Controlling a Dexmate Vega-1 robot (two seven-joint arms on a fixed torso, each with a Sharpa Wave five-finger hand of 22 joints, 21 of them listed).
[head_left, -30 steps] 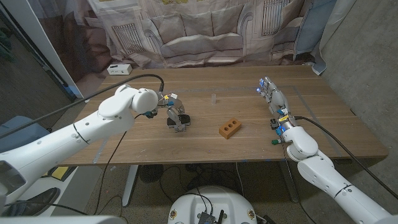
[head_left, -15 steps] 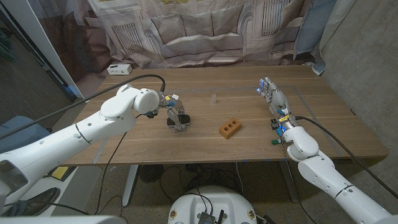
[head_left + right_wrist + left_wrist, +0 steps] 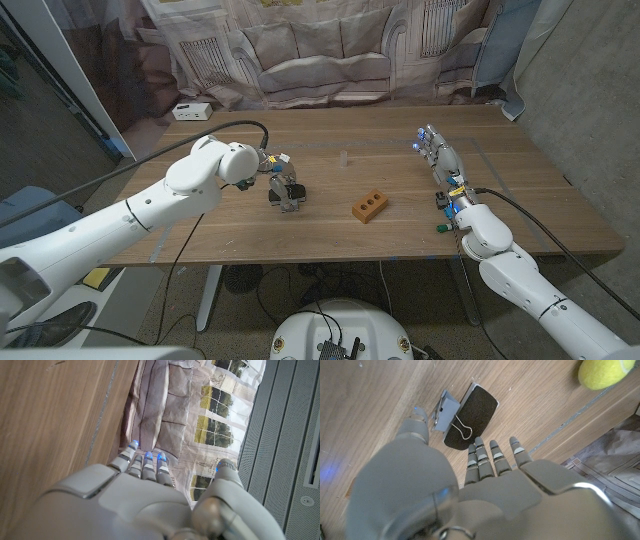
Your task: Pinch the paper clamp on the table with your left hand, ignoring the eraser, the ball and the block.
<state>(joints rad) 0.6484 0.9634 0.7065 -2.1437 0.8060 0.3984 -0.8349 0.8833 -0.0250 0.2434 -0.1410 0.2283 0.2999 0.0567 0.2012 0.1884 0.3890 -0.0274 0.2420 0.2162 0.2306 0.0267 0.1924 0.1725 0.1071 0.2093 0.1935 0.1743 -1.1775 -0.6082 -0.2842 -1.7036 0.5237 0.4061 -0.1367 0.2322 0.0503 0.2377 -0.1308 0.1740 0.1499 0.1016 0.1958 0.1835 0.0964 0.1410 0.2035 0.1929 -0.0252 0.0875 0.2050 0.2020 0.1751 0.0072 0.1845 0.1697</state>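
Observation:
The paper clamp, grey-blue with wire handles, lies on the wood against a black eraser. My left hand hovers over them with the thumb on one side of the clamp and the fingers straight on the other, holding nothing. In the head view the left hand sits just over the clamp and eraser. A yellow-green ball lies farther off. The orange block rests at mid-table. My right hand stands on edge, fingers straight and apart.
A small white box sits at the table's far left corner. A black cable runs along my left arm. Draped cloth hangs behind the table's far edge. My right hand is near the right side of the table.
My left arm has stayed almost still over the clamp. The right hand and the block have stayed put.

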